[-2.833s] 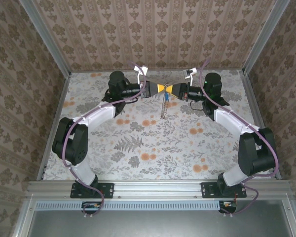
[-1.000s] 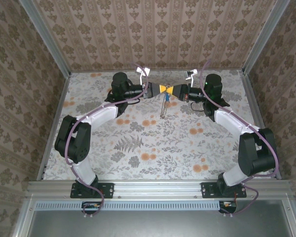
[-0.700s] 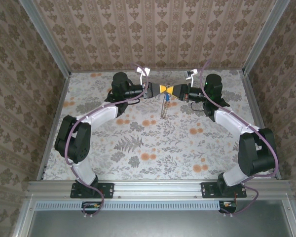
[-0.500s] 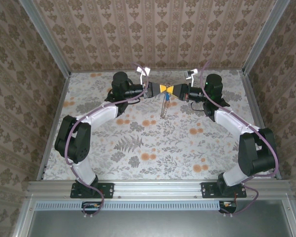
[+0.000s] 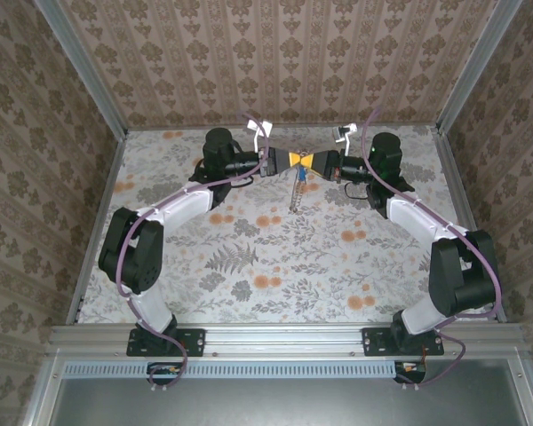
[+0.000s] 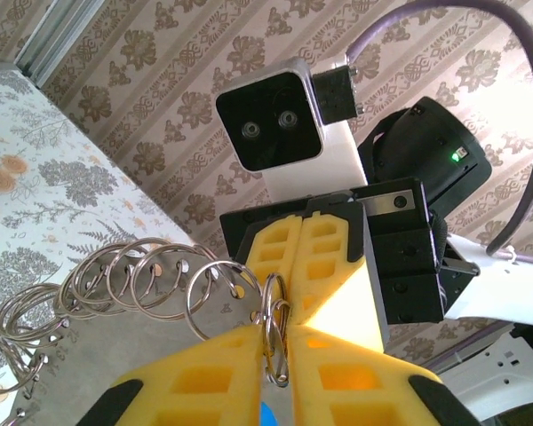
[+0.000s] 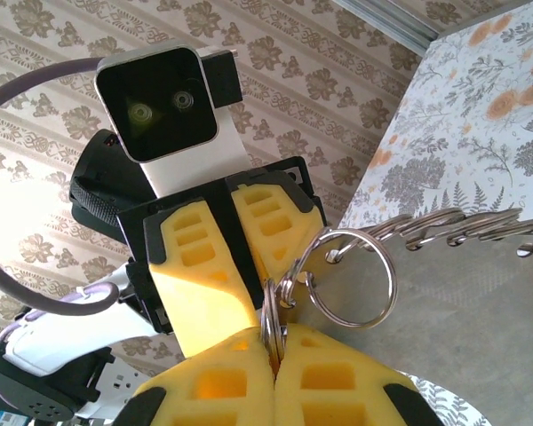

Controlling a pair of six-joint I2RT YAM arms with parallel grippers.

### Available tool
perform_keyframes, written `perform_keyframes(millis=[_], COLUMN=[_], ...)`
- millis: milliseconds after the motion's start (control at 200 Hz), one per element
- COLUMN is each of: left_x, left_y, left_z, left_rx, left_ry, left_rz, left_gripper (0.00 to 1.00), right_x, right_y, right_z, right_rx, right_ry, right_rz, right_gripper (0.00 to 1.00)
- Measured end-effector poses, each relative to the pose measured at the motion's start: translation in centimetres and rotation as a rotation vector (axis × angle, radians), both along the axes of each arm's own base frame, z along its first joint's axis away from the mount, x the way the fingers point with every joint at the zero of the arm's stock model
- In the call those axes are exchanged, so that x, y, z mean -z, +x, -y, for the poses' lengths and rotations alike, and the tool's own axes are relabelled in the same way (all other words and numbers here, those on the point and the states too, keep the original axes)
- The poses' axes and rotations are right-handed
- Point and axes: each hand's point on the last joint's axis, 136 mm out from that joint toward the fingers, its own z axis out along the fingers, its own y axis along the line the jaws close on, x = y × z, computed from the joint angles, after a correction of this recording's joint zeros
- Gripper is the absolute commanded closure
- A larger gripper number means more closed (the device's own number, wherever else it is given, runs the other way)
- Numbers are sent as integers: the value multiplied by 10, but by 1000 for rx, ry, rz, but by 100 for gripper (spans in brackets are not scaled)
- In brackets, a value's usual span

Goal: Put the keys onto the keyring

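Note:
My left gripper (image 5: 294, 161) and right gripper (image 5: 310, 161) meet tip to tip above the far middle of the table. The right is shut on a small metal ring (image 6: 276, 327) of the keyring; the left is still slightly open around it. In the left wrist view my gripper (image 6: 278, 359) holds its fingers slightly apart around the ring, with the other gripper's yellow fingers (image 6: 315, 257) facing it. The right wrist view shows my gripper (image 7: 274, 353) clamped on the ring (image 7: 273, 321), which links to a larger ring (image 7: 354, 277). A chain of rings (image 6: 115, 284) trails off; it hangs down as a strap (image 5: 295, 193). The blue key head (image 5: 298, 175) hangs just under the fingertips, and a blue sliver (image 6: 270, 415) shows between my left fingers.
The floral table (image 5: 275, 257) is fenced by patterned walls and metal rails (image 5: 98, 89). Purple cables (image 5: 186, 197) run along both arms. The strap's lower end hangs close over the tabletop.
The left arm has edged slightly right since the earliest frame, pushing the fingertips' meeting point a little right. Over the last second nothing visibly moves.

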Motion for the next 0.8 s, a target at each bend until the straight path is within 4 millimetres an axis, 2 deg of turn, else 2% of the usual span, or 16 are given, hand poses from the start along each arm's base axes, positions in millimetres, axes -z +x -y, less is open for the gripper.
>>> perform_keyframes(millis=[210, 425, 620, 750, 800], left_x=[-1, -1, -4, -8, -9], left_y=[0, 0, -1, -2, -4], left_z=[2, 2, 2, 3, 5], left_rx=[1, -1, 1, 5, 6], left_ry=[6, 6, -3, -16, -21], left_rz=[15, 16, 22, 30, 36], left_gripper=[83, 100, 100, 100, 100], right_x=[1, 1, -1, -4, -6], right_y=[0, 0, -1, -3, -3], right_z=[0, 1, 2, 3, 4], right_rx=[0, 2, 7, 14, 14], right_ry=[-2, -3, -6, -7, -9], right_rz=[-8, -5, -4, 3, 11], right_gripper=[100, 100, 100, 77, 71])
